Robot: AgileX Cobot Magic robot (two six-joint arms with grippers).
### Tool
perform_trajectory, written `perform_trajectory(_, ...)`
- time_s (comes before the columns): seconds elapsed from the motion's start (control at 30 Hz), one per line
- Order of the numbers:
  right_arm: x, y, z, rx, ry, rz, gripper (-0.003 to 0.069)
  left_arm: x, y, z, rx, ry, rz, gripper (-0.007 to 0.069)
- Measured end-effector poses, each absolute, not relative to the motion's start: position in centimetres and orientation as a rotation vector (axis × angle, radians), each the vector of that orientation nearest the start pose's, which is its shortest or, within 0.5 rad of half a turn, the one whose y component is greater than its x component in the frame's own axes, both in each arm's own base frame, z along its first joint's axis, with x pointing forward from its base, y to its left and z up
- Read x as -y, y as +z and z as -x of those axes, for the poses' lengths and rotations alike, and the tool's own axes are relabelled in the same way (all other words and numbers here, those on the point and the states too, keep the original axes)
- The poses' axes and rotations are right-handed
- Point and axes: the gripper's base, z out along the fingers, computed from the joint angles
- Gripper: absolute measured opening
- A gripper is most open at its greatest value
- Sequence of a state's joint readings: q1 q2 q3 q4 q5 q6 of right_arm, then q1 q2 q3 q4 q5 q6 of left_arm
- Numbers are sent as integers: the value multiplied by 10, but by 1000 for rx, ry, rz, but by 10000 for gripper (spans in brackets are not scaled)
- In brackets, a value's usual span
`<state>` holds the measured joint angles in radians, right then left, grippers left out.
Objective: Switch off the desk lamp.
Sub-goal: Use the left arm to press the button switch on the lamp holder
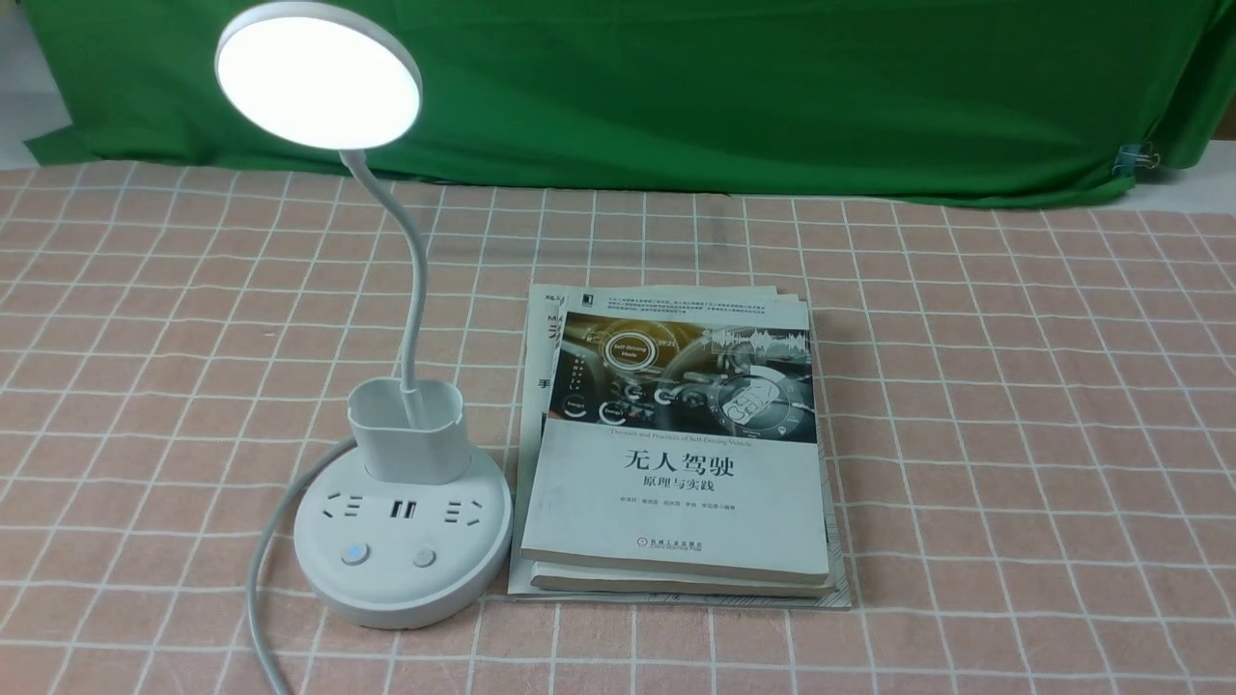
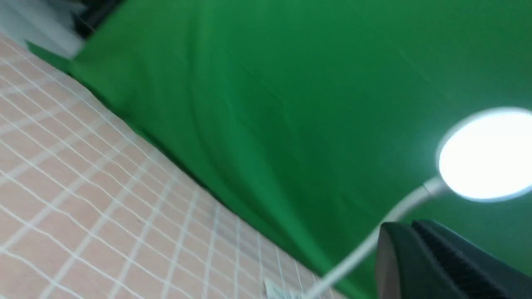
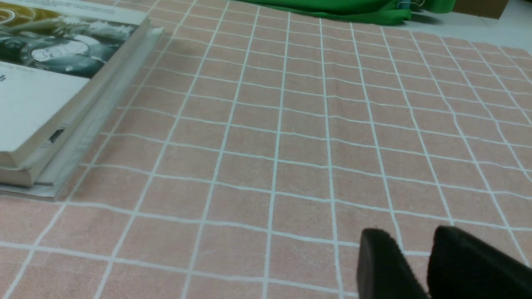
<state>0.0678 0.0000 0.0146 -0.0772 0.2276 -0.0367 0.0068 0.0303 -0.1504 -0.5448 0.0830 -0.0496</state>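
Only one dark, ribbed face of the left fingers [image 2: 436, 257] shows in a blurred wrist view, but they are pressed together. From them the glowing head and neck rise toward 1 o'clock, with the base out of sight.

In the front view the desk lamp [image 1: 401, 541] stands at about 7 o'clock from centre on the counter [image 1: 966, 434], which is covered in pink checked cloth. It is smooth white plastic. The round base carries sockets and two buttons [image 1: 354, 553], the left one glowing blue. A small cup sits behind them, and the thin neck's long axis climbs toward 11 o'clock to the flat lit disc. A white cable [image 1: 259, 579] trails off at 7 o'clock.

Just beside the base, at its 3 o'clock, lies a stack of books [image 1: 676, 454] with matte paper covers.

The right fingers [image 3: 465, 257] hold nothing. A thin sliver of cloth shows between their tips, as they are partly parted. Their view shows only the books and cloth, so the left arm looks the nearer for pressing down on a button.
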Motion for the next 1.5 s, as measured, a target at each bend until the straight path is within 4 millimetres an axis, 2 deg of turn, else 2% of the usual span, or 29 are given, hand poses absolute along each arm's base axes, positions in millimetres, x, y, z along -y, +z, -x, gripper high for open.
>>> perform_trajectory(0.03,-2,188,-56,-1719,-48,142,240,5,260,-50,-1425,-505,376,5)
perform_trajectory(0.13,-2,188,-56,-1719,-48,142,240,16,288,-60,-1742,-473,261,5)
perform_trajectory(0.2,-2,188,-56,-1719,-48,142,240,19,295,-72,-1966,-439,216,5)
perform_trajectory(0.23,-2,188,-56,-1719,-48,142,240,19,294,-71,-1984,-436,211,5)
perform_trajectory(0.27,-2,188,-56,-1719,-48,142,240,20,295,-83,-2147,-406,186,5)
perform_trajectory(0.33,-2,188,-56,-1719,-48,142,240,19,298,-97,-2304,-348,125,5)
perform_trajectory(0.4,-2,188,-56,-1719,-48,142,240,18,296,-117,-2443,-309,71,5)
perform_trajectory(0.5,-2,188,-56,-1719,-48,142,240,20,289,-137,-2541,-304,43,5)
perform_trajectory(0.53,-2,188,-56,-1719,-48,142,240,24,284,-149,-2610,-297,-3,5)
perform_trajectory(0.63,-2,188,-56,-1719,-48,142,240,34,275,-164,-2726,-278,-117,5)
perform_trajectory(0.7,-2,188,-56,-1719,-48,142,240,49,269,-174,-2803,-280,-231,5)
perform_trajectory(0.87,-2,188,-56,-1719,-48,142,240,94,254,-202,-2870,-278,-490,5)
perform_trajectory(1.0,-2,188,-56,-1719,-48,142,240,119,244,-228,-2904,-275,-571,5)
perform_trajectory(1.23,-2,188,-56,-1719,-48,142,240,133,224,-263,-2873,-217,-591,5)
perform_trajectory(1.5,-2,188,-56,-1719,-48,142,240,138,207,-285,-2863,-178,-599,5)
